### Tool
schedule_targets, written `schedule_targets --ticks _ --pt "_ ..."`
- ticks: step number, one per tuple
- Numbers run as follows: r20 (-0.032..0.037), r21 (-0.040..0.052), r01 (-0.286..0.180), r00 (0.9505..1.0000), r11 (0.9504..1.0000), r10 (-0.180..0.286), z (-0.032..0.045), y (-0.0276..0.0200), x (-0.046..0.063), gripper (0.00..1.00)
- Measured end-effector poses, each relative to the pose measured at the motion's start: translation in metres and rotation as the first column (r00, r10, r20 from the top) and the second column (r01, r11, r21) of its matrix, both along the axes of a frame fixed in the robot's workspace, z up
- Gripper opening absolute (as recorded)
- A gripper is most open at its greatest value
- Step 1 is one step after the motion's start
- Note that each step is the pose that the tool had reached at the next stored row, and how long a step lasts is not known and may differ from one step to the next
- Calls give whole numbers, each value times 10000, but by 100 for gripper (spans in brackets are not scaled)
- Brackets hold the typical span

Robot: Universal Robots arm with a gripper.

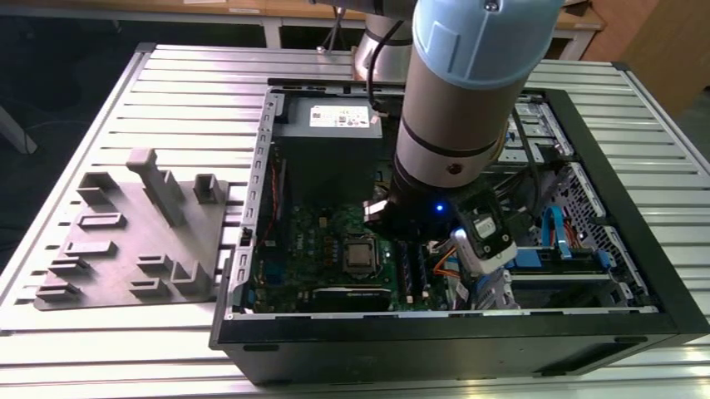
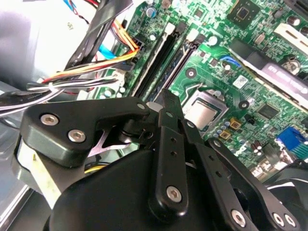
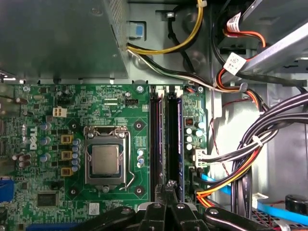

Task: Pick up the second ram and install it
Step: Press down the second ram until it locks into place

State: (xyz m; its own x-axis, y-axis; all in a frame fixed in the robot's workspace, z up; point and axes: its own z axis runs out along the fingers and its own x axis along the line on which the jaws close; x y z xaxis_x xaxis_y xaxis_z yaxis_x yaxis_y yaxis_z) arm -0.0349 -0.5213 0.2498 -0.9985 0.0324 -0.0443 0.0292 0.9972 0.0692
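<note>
second ram (image 3: 173,144) is standing edge-on in a slot on the motherboard (image 3: 57,197), just beside the processor socket (image 3: 106,159). gripper (image 3: 169,188) is hovering above it, fingers pinched together, seemingly for pressing it home.

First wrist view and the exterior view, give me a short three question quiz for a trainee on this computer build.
1. True or false: the grey fixture block lies on the table, outside the computer case.
2. In the first wrist view, the gripper is closest to: A) the memory slots; B) the power supply; C) the fixture block.
3. Fill in: the CPU socket sits on the green ____.

Key: 1 true; 2 A; 3 motherboard.
</note>
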Motion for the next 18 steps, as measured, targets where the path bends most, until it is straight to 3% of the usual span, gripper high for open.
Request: schedule_targets --ticks 10,18 --pt "0 -28 1 10000 10000 -1 -2 -64 -1 7" --pt "1 -38 2 10000 10000 -2 -16 -65 36 7"
